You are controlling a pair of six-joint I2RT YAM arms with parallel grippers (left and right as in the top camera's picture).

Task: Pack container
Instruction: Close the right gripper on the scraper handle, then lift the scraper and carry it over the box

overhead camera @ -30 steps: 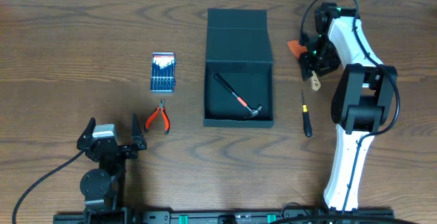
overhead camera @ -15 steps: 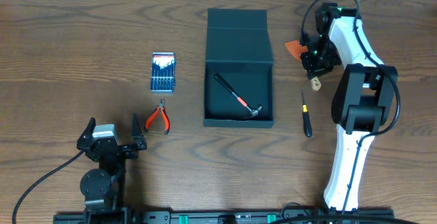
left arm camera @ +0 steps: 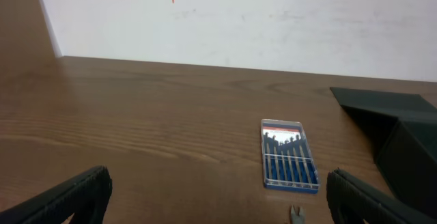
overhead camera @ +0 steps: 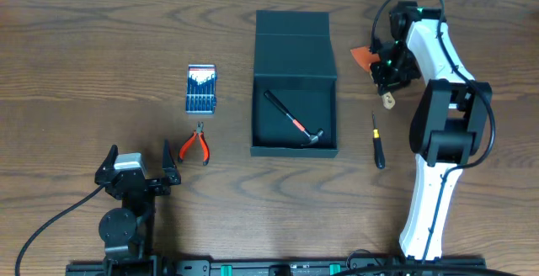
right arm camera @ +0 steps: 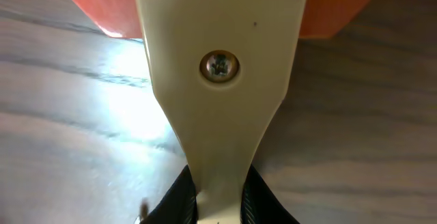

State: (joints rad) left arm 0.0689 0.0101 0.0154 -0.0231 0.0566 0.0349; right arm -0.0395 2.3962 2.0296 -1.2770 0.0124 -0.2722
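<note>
The overhead camera looks straight down on the whole table (overhead camera: 84, 40). The left wrist camera sits low at the near edge, looking level toward the back wall (left arm camera: 239, 12); it shares the blue case (left arm camera: 289, 154) and the container (left arm camera: 403, 125) with the overhead. The right wrist camera faces the wood, very close to a cream handle (right arm camera: 218, 80).

The blue screwdriver-set case (left arm camera: 289, 154) lies flat on the wooden table (left arm camera: 136, 121), its clear lid showing a row of drivers. To the right of the case stands the dark container (left arm camera: 403, 138) — its flap lid laid back toward the white wall (left arm camera: 239, 19). Just below the case a small grey metal tip (left arm camera: 296, 214) pokes into view. The left gripper (left arm camera: 218, 179) hangs on the near side of the case — its black fingers (left arm camera: 68, 197) spread wide.
</note>
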